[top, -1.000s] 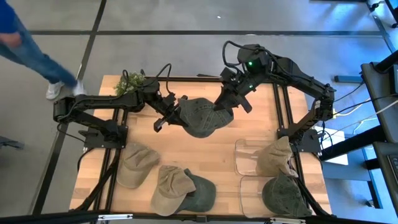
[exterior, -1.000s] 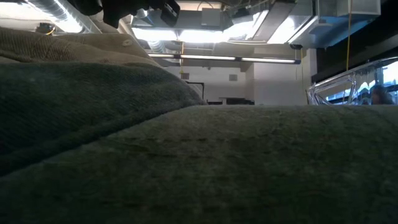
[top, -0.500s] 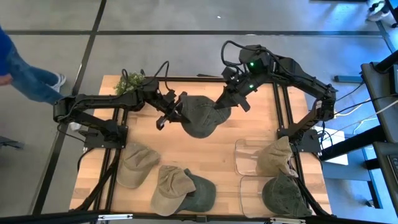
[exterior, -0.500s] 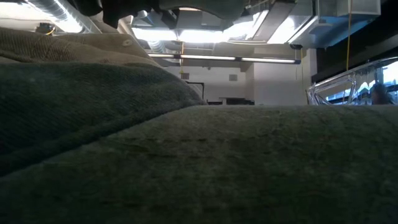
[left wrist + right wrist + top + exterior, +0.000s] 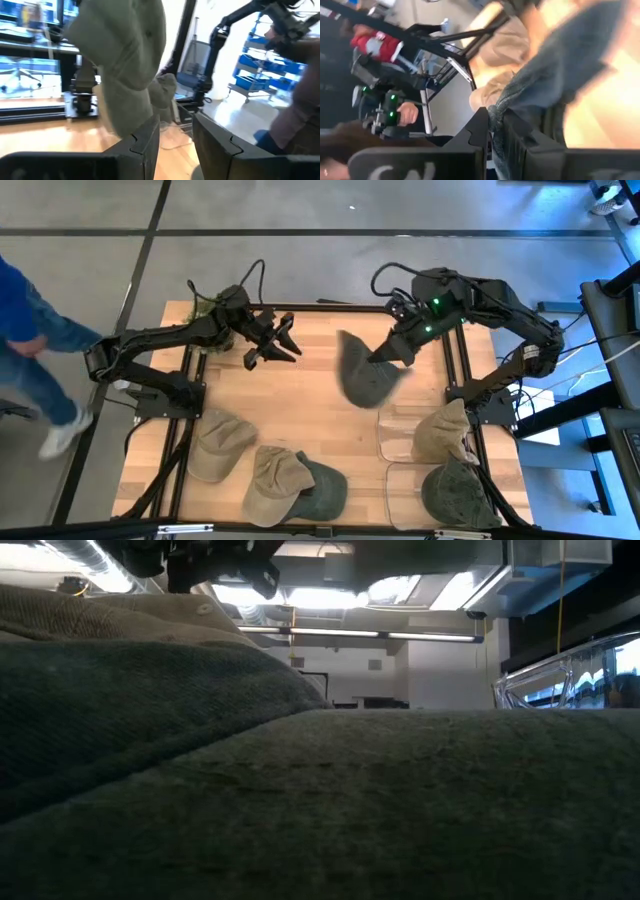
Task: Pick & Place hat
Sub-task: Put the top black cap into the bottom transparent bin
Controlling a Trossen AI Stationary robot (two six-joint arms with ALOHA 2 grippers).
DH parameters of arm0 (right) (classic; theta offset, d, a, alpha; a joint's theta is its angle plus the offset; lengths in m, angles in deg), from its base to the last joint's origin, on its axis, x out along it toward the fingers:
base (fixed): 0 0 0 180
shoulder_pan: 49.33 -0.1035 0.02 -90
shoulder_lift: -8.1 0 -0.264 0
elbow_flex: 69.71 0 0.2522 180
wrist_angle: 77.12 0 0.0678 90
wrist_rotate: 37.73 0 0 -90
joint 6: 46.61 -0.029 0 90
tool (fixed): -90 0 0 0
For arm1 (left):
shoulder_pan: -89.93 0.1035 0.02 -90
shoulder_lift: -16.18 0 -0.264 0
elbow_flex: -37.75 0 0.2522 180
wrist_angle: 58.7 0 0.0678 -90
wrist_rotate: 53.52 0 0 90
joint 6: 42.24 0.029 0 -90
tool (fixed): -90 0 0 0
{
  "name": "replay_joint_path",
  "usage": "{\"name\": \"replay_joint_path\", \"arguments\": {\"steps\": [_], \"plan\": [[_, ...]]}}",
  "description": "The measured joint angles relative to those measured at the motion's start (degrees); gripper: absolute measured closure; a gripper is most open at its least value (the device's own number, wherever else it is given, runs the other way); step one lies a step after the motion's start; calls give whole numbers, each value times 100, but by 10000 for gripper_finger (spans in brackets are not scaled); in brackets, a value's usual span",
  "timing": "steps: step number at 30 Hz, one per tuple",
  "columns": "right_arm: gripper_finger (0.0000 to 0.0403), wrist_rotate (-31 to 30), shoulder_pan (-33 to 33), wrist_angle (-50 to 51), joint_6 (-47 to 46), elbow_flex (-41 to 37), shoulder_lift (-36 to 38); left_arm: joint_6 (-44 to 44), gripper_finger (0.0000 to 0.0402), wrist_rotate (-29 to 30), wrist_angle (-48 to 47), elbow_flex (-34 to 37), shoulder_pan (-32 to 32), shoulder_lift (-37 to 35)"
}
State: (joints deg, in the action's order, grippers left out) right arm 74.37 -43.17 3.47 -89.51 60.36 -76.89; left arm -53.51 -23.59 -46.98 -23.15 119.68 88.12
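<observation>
Hat — pinched in right gripper

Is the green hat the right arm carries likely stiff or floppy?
Probably floppy: the green hat droops below the right gripper, pinched at one edge. Likely light, since that small pinch holds it. It may sag onto the clear tray.

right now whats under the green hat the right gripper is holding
Bare wooden table and the edge of a clear tray lie under the hat held by the right gripper. The hat hides whatever lies directly beneath it.
</observation>
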Motion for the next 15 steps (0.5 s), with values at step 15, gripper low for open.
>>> {"name": "replay_joint_path", "arguments": {"steps": [15], "plan": [[366, -1602, -2119, 912, -2961, 0, 165, 151, 289, 1091, -2, 0, 3, 2]]}}
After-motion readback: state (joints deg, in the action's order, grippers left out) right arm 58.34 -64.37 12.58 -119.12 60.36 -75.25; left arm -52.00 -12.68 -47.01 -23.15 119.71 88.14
